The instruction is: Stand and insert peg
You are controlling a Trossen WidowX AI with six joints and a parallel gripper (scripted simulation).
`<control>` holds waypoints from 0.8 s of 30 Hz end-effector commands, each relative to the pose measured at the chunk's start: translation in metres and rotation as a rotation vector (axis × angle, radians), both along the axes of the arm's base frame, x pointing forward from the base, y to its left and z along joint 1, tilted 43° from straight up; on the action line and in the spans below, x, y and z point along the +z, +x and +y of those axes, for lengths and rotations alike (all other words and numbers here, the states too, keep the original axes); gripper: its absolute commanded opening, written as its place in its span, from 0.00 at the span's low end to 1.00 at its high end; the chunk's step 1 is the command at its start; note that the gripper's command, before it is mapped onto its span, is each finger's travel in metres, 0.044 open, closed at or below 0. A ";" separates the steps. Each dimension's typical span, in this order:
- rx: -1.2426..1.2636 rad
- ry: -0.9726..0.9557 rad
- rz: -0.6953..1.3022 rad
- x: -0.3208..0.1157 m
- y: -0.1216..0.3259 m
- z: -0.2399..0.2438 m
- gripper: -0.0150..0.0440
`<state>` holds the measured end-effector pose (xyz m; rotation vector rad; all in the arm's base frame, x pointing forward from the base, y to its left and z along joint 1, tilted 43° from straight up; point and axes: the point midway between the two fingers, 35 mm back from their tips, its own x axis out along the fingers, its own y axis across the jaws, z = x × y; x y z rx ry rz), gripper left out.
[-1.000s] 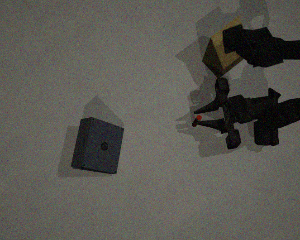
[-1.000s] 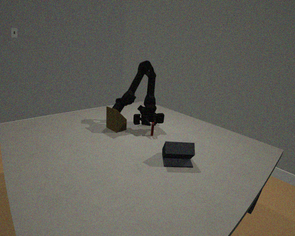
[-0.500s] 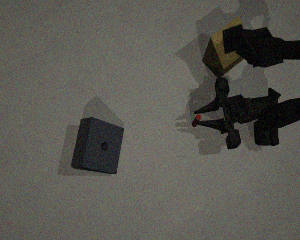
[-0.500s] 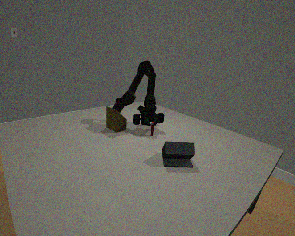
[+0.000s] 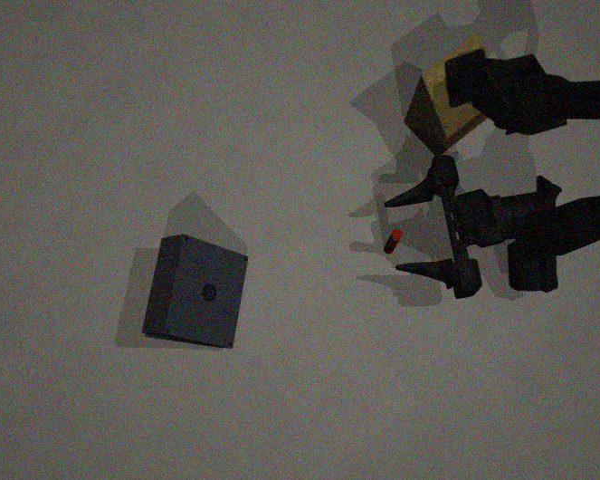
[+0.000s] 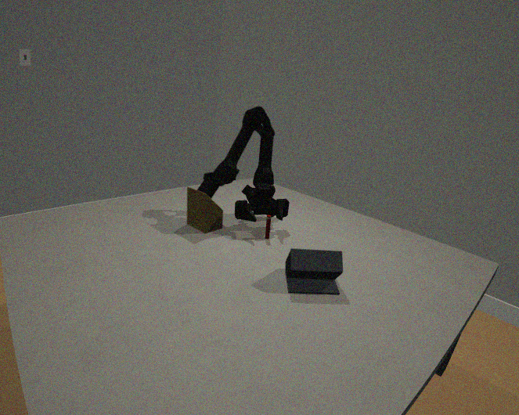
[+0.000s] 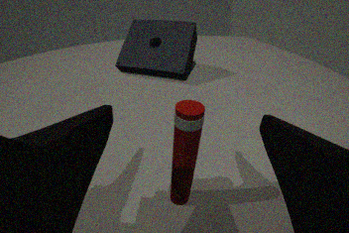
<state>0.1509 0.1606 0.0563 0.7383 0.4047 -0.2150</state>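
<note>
The pincer (image 5: pixel 390 235) (image 6: pixel 268 218) (image 7: pixel 189 118) is released, its two dark fingers spread wide with a gap on each side of the peg. That peg (image 5: pixel 393 241) (image 6: pixel 268 226) (image 7: pixel 186 152) — red, with a pale band (image 7: pixel 188 123) just under its bright top — stands on the worktop (image 5: pixel 300 402) (image 6: pixel 196 308) (image 7: pixel 50 90) between the fingers, banded end up, touching neither of them as far as I can see. From the wrist, the peg looks roughly centred between the two fingers. Behind the pincer the black arm (image 5: pixel 584 227) (image 6: pixel 266 149) rises to a high bend and slopes back down. Beside the pincer, close to the lower part of the arm, sits a yellowish-brown angular block (image 5: pixel 436 110) (image 6: pixel 202 213). Out in front of the fingertips, well apart from them, is the dark blue-grey sloped panel (image 5: pixel 206 315) (image 6: pixel 315 262) (image 7: pixel 164 58), its face tilted toward the pincer, with the one round hole (image 5: pixel 209 292) (image 7: pixel 155 42) unfilled. Farther out, beyond the worktop, a small pale plate (image 6: pixel 24 57) is fixed on the grey wall (image 6: pixel 362 111) (image 7: pixel 109 1).
</note>
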 end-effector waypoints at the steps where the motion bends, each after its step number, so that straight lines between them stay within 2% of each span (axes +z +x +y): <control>1: 0.001 -0.002 0.001 0.000 0.000 0.000 1.00; 4: -0.003 -0.002 0.008 0.004 0.002 -0.002 1.00; 10: -0.023 0.005 0.055 0.041 0.021 -0.022 1.00; 24: -0.001 0.000 -0.004 0.118 0.031 -0.104 1.00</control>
